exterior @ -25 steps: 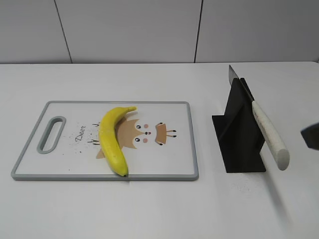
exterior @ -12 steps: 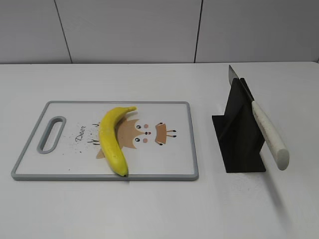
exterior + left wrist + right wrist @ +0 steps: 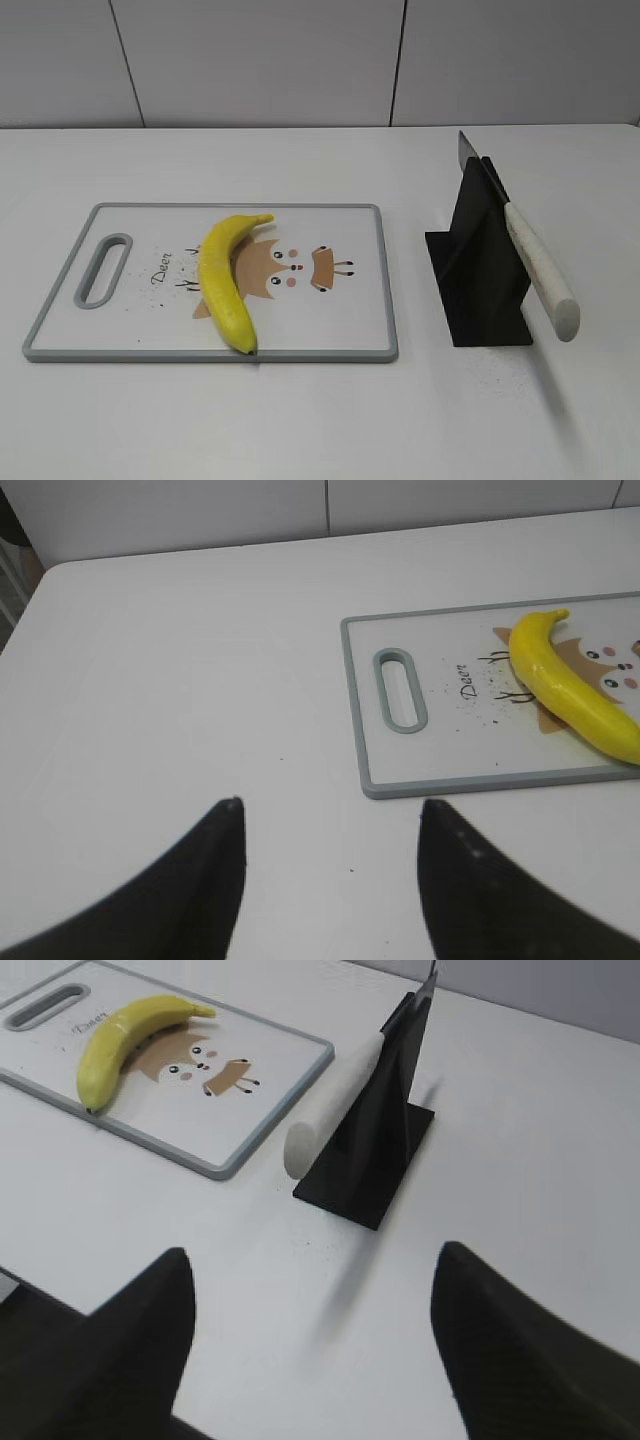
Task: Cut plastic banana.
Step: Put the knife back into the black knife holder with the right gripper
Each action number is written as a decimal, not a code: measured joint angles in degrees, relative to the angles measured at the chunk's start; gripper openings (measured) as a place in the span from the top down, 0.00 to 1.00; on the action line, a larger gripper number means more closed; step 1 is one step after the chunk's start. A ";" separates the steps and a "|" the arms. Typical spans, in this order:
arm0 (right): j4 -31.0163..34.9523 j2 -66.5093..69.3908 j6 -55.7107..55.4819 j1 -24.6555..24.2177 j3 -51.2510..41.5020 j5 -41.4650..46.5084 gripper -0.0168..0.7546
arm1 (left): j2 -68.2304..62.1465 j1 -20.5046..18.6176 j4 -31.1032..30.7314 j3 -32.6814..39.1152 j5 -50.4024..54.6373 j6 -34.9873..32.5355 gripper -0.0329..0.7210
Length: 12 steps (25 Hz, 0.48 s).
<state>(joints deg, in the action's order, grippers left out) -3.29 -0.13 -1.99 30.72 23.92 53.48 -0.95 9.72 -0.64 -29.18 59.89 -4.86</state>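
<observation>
While both arms hang back over the bare white table (image 3: pixel 300 420), the scene reads:

Left gripper (image 3: pixel 330 815): jaws spread apart, holding nothing.
Right gripper (image 3: pixel 315 1275): jaws spread wide, holding nothing.
Grey-rimmed white plastic cutting board (image 3: pixel 480 780): ahead and right of the left jaws.
Curved bright yellow plastic banana (image 3: pixel 570 685): whole, lying on that board.
Black angled knife stand (image 3: pixel 375 1150): just ahead of the right jaws.
White-handled knife (image 3: pixel 335 1110): resting tilted in the stand.
</observation>
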 joint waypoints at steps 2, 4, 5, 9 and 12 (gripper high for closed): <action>0.07 -0.13 0.04 0.00 0.00 0.05 0.23 | 0.00 0.00 0.00 0.00 0.00 0.00 0.27; 0.15 -0.13 0.04 0.00 0.00 0.11 0.23 | 0.00 0.00 0.00 0.00 0.05 0.00 0.28; 0.15 -0.13 0.04 0.00 0.00 0.11 0.23 | 0.00 0.00 0.00 0.00 0.05 0.00 0.28; 0.38 -0.13 0.04 -1.66 0.00 0.26 0.23 | 0.07 0.00 0.00 0.00 0.05 0.00 0.28; 1.27 -0.13 0.04 -7.50 0.00 0.30 0.23 | 0.06 0.00 0.00 0.00 0.05 0.00 0.28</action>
<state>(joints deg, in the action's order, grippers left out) -2.02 -0.26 -1.95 23.22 23.92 53.78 -0.89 9.72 -0.64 -29.18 59.94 -4.86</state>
